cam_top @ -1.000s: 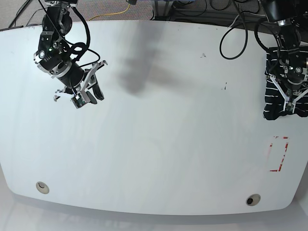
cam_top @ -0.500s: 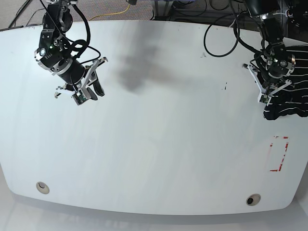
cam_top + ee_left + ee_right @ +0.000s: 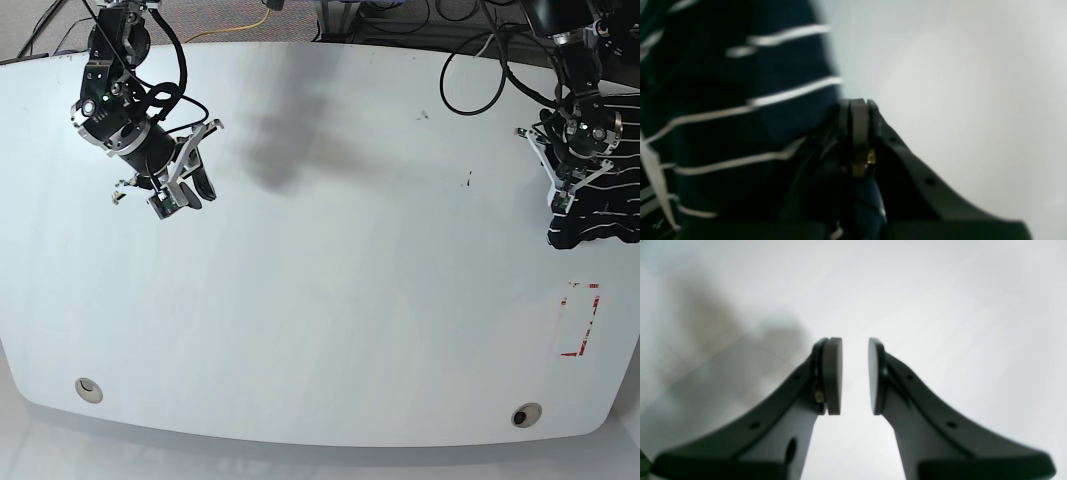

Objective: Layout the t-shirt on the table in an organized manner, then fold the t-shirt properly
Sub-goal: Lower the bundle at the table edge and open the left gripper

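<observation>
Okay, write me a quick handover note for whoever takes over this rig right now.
Left gripper: shut on nothing, at the edge of the t-shirt.
Right gripper: open, holding nothing, hovering over bare table on the far side from the shirt.
T-shirt: folded into a neat bundle at the table's edge, beside the red marking.
Done: the shirt is folded, set at the side and let go.
Left: nothing more to fold.
</observation>
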`<action>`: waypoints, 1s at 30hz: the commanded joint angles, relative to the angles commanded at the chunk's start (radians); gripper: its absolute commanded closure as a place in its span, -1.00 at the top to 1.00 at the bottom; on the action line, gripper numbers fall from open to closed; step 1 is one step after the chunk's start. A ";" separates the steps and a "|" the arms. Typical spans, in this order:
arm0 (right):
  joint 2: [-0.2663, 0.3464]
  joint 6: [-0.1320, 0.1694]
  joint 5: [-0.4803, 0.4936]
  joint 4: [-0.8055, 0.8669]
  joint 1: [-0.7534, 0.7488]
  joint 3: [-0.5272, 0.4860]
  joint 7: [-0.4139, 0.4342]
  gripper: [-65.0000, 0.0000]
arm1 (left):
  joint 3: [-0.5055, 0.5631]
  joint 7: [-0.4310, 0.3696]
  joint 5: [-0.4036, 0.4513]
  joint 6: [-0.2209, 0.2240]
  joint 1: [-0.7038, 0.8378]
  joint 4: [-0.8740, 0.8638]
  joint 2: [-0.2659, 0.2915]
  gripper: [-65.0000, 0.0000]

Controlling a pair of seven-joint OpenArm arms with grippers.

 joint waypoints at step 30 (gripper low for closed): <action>-0.002 0.000 -0.003 0.026 -0.020 -0.002 0.009 -0.62 | 0.011 -0.002 -0.002 -0.133 -0.029 0.305 0.127 -1.00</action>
